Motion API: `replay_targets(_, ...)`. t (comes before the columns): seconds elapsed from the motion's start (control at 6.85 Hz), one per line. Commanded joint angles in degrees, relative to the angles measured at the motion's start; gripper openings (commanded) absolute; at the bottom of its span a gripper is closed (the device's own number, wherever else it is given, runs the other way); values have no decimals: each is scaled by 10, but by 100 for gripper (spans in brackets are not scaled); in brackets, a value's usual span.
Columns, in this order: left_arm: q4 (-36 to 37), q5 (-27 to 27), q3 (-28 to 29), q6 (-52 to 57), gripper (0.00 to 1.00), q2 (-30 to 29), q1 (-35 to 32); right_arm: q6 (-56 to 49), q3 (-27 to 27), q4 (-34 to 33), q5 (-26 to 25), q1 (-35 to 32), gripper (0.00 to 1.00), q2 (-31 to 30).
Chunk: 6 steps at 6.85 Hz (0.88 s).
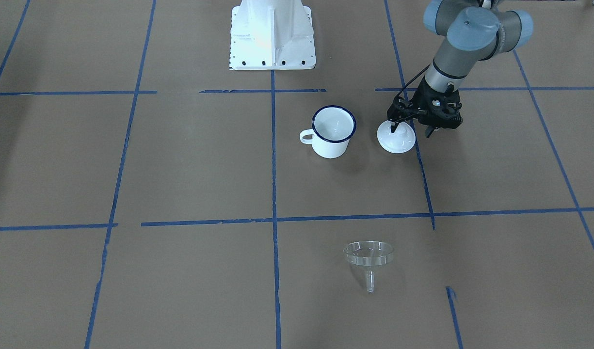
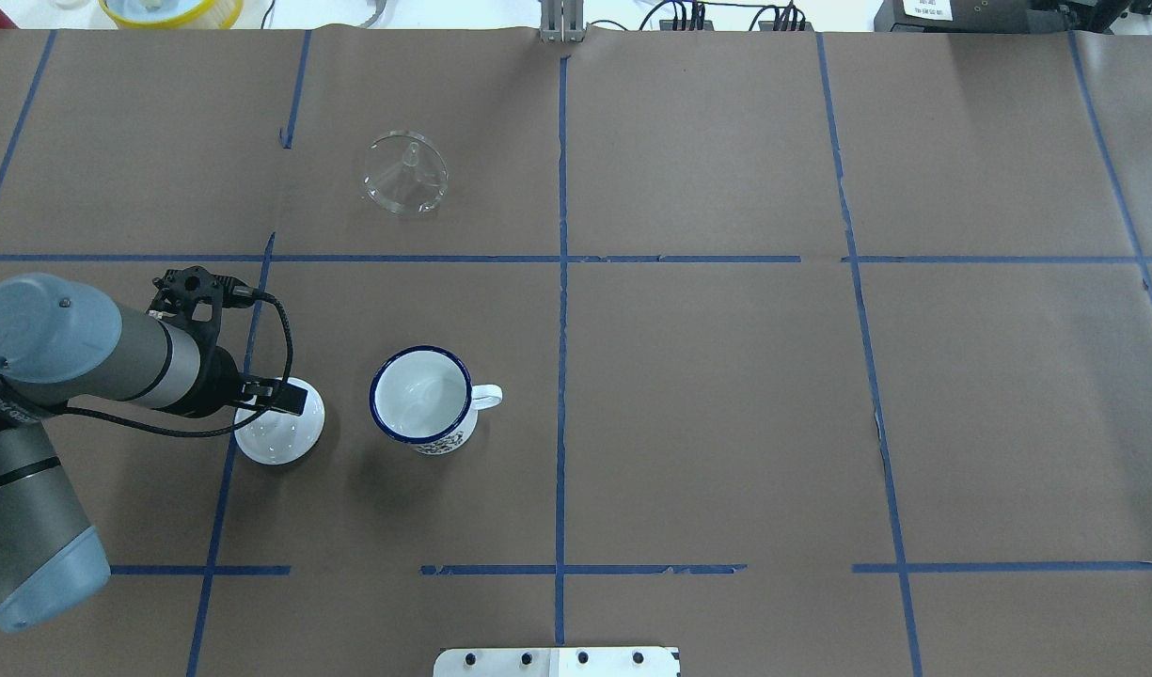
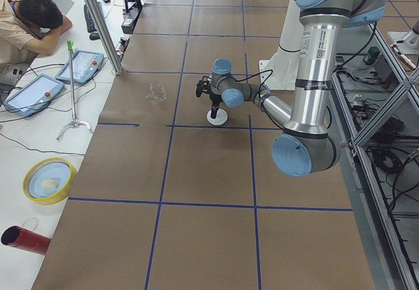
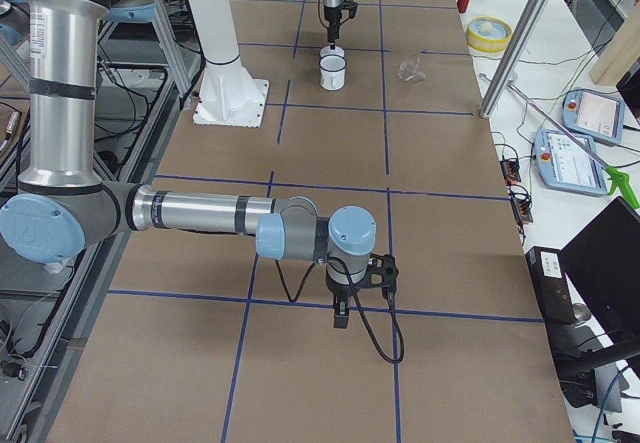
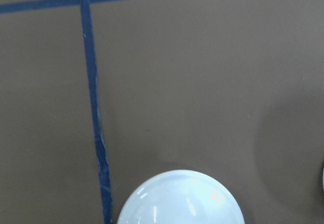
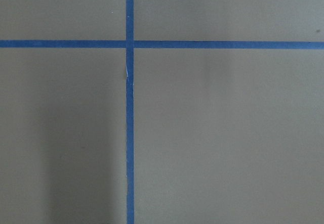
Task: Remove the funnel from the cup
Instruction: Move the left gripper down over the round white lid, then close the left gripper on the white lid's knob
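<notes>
The clear funnel (image 1: 369,254) lies on its side on the brown paper, far from the cup, spout pointing away from the robot; it also shows in the overhead view (image 2: 406,174). The white cup (image 1: 330,145) with a dark blue rim stands upright and holds nothing (image 2: 420,395). My left gripper (image 1: 393,128) points down over a white domed lid (image 1: 398,143) beside the cup, fingers wide open. My right gripper (image 4: 341,315) hangs over bare paper far from these things; I cannot tell whether it is open or shut.
The white robot base (image 1: 272,34) stands behind the cup. Blue tape lines cross the brown paper. An operator (image 3: 33,21) sits beyond the table's far side, with tablets, a metal pole and a yellow bowl (image 3: 49,180) nearby.
</notes>
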State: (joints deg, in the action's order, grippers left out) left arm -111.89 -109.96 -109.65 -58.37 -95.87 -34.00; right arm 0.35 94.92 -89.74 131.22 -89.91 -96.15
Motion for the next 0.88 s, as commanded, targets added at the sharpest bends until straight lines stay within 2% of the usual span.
replay_targets(0.0, 1, 1, 3, -1, 90, 1, 3, 0, 0, 0, 0, 0, 100, 0)
replay_targets(0.29, 1, 1, 3, -2, 90, 0, 3, 0, 0, 0, 0, 0, 100, 0)
replay_targets(0.44, 2, 1, 2, -9, 59, -2, 3, 0, 0, 0, 0, 0, 100, 0)
replay_targets(0.58, 2, 1, 3, -14, 12, -3, 3, 0, 0, 0, 0, 0, 100, 0)
replay_targets(0.73, 2, 1, 2, -14, 0, -3, 2, 0, 0, 0, 0, 0, 100, 0)
